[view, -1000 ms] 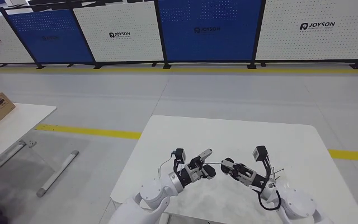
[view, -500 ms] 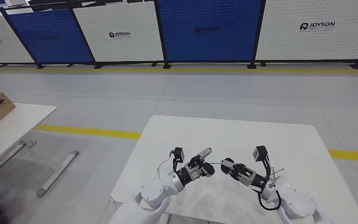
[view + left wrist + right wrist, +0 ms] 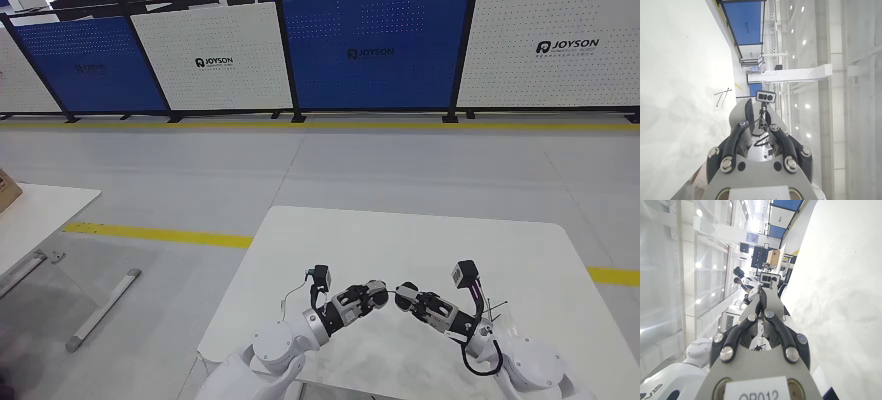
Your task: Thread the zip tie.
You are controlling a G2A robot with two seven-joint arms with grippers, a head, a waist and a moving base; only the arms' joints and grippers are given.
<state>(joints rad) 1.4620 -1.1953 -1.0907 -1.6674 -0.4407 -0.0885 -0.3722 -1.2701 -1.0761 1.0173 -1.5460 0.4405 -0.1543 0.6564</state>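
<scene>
Zip tie (image 3: 758,119) shows as a thin dark strand between your left gripper's (image 3: 375,292) slightly parted fingers. The clenched right gripper (image 3: 404,293) pinches it, tip to tip, above the table (image 3: 420,240). Spare ties (image 3: 723,96) lie nearby.

And the left arm's black-and-silver gripper (image 3: 373,293) pinches in! A second ago its far finger stuck out toward 1 o'clock, well away from its partner; half a second ago it was barely lower. Now it is folded right down, and the fingers (image 3: 749,112) are drawn close, a narrow gap showing between them in the left wrist view. The tip has also nudged toward 3 o'clock, so it now sits just beside the tip of the right arm's gripper (image 3: 404,293) where there was open space. At the 9 o'clock edge, the brown cardboard box (image 3: 4,182) shows less than before.
</scene>
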